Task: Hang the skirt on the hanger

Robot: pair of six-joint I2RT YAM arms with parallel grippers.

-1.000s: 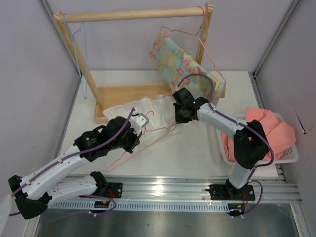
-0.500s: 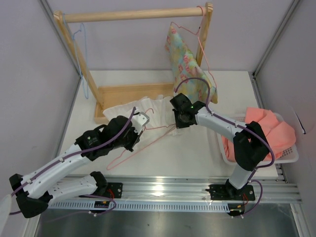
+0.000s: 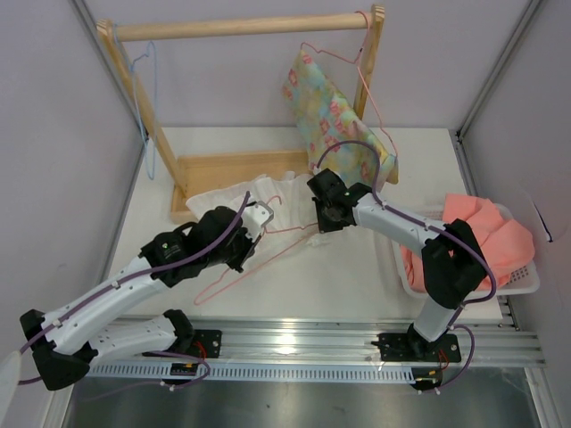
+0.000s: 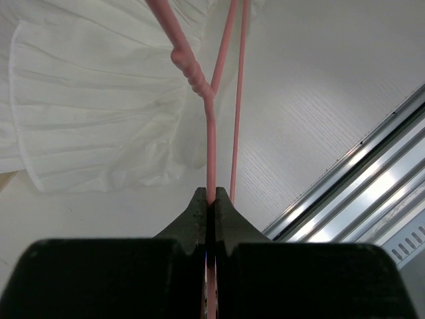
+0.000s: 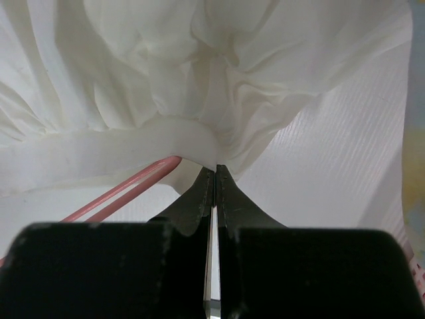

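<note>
The white pleated skirt [image 3: 234, 194] lies spread on the table in front of the rack base. Held up partly over it is the pink wire hanger [image 3: 234, 276]. My left gripper [image 3: 257, 228] is shut on the hanger's shoulder; in the left wrist view the wire [image 4: 211, 153] runs out of the closed tips [image 4: 211, 197] up to its twisted neck, with the skirt [image 4: 99, 113] beyond. My right gripper [image 3: 323, 218] is shut on the skirt's edge. In the right wrist view its tips [image 5: 214, 170] pinch the fabric band [image 5: 133, 149], and the hanger [image 5: 123, 194] passes under it.
A wooden rack [image 3: 241, 27] stands at the back. A pastel floral garment [image 3: 335, 116] hangs from its right end on another pink hanger, and a light blue hanger [image 3: 147, 98] hangs at its left. A white basket [image 3: 526, 283] of salmon-pink cloth sits at the right.
The floral garment swings on the rack. My right gripper has shifted a little toward me with the skirt edge. The left gripper has nudged slightly forward, still holding the hanger.
</note>
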